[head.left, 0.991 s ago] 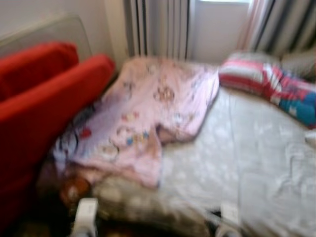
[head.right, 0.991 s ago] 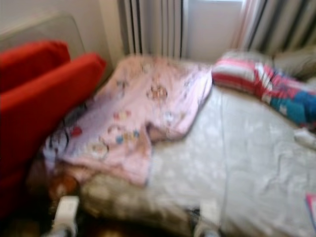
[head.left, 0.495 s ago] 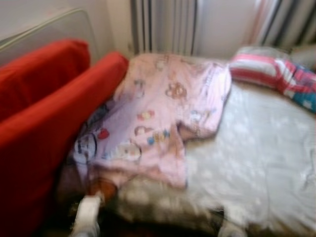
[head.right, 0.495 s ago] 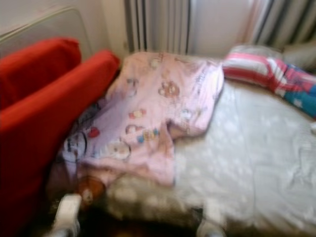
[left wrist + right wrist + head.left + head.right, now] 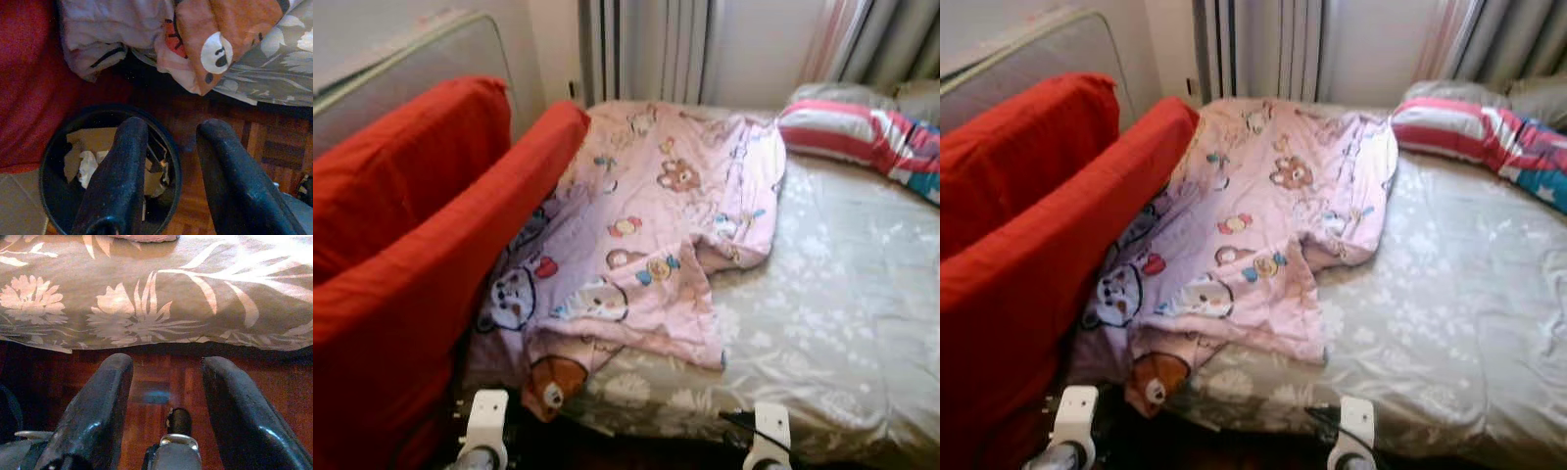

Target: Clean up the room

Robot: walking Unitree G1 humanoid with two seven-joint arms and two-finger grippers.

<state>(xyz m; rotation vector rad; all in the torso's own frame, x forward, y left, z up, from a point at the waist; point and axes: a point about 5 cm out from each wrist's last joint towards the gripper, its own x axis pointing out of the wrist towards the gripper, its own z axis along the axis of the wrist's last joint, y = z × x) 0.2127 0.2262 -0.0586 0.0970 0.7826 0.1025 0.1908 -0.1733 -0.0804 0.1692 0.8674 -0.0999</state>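
Camera is panning left across the bed (image 5: pixel 842 323) and pink blanket (image 5: pixel 656 225); left pincer (image 5: pixel 166 142) and right pincer (image 5: pixel 166 377) are hanging parted, empty.

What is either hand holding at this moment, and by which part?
Nothing. The left hand hangs open above a black bin on the floor, and the right hand hangs open beside the bed's edge.

Both arms hang low with wrists pointing down, the left gripper (image 5: pixel 168 161) and the right gripper (image 5: pixel 166 391) each empty, black fingers spread apart.
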